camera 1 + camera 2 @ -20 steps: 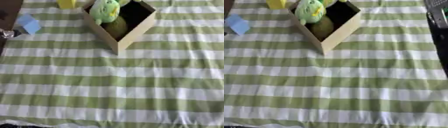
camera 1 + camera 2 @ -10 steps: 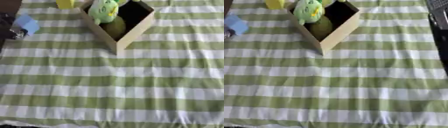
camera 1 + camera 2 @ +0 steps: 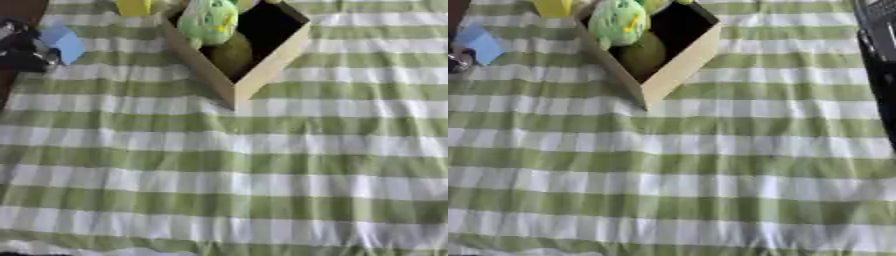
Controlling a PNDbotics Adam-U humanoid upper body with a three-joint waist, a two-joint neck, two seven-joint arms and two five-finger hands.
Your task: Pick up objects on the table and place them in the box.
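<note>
A cardboard box point(image 3: 262, 70) stands open at the top centre on the green and white checked cloth. Inside it lie a light green plush toy point(image 3: 208, 21) and a darker olive object point(image 3: 232, 56). A blue block point(image 3: 66, 42) lies on the cloth at the far left. My left hand point(image 3: 22, 50), black with silver parts, comes in from the left edge and is right against the block's left side; its grip is not clear. A yellow object point(image 3: 133, 7) sits behind the box's left corner. My right hand shows only at the top right edge in the right eye view.
A dark shape point(image 3: 878, 65) runs down the right edge in the right eye view, off the cloth. The cloth point(image 3: 227, 175) spreads across the middle and near part of the table. Dark table surface point(image 3: 19, 9) shows at the top left corner.
My left hand has come in from the left edge toward the blue block and now sits against it. The box and its contents have not moved.
</note>
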